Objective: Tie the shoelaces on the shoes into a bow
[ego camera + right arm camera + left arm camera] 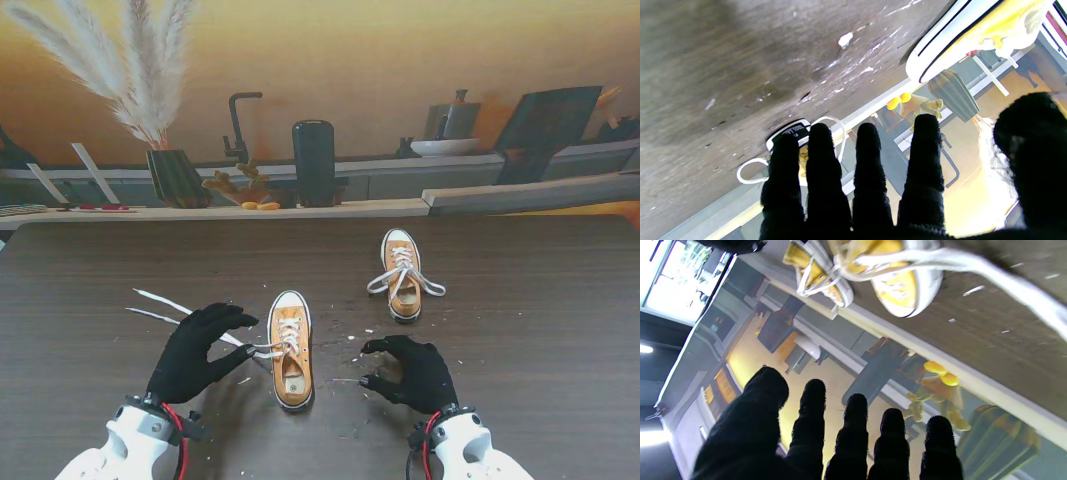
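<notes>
Two yellow canvas shoes with white laces lie on the dark wooden table [540,330]. The near shoe [291,350] [903,290] [960,33] sits between my hands, toe pointing away from me. Its loose laces [160,305] [1007,286] trail out to the left across the table. My left hand [195,352] [840,433] hovers just left of this shoe, fingers spread and holding nothing, its fingertips close to the lace. My right hand [412,372] [873,186] is right of the shoe, fingers apart and slightly curled, empty. The far shoe [402,277] [813,270] [791,130] shows lace loops on both sides.
Small white scraps [352,340] lie scattered on the table between the shoes. Beyond the table's far edge runs a ledge with a ribbed vase of pampas grass [175,177], yellow toys [242,190] and a black canister [314,162].
</notes>
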